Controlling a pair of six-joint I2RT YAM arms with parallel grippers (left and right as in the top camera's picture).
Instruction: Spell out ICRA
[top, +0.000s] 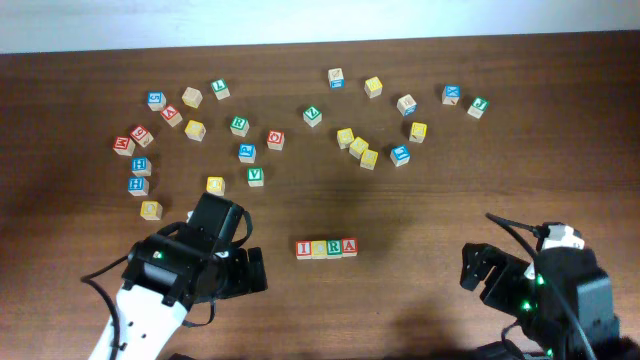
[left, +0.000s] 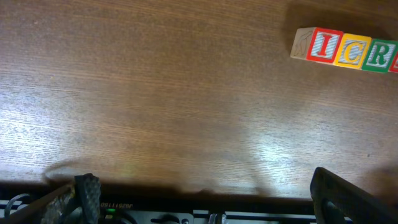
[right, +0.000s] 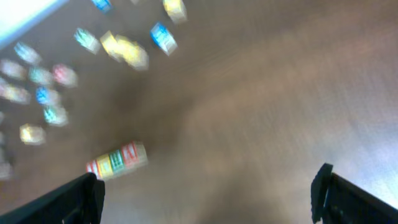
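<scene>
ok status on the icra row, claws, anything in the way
Left claw open, empty. Right claw open, empty. ICRA row lined up, blocks touching. Loose blocks sit apart, farther back.

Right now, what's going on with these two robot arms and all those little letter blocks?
Four letter blocks sit side by side in a row near the front of the table, spelling ICRA, so the word looks finished. Neither arm is holding anything. The left gripper and the right gripper are both open, one on each side of the row and clear of it. The spare blocks lie scattered across the far side.
</scene>
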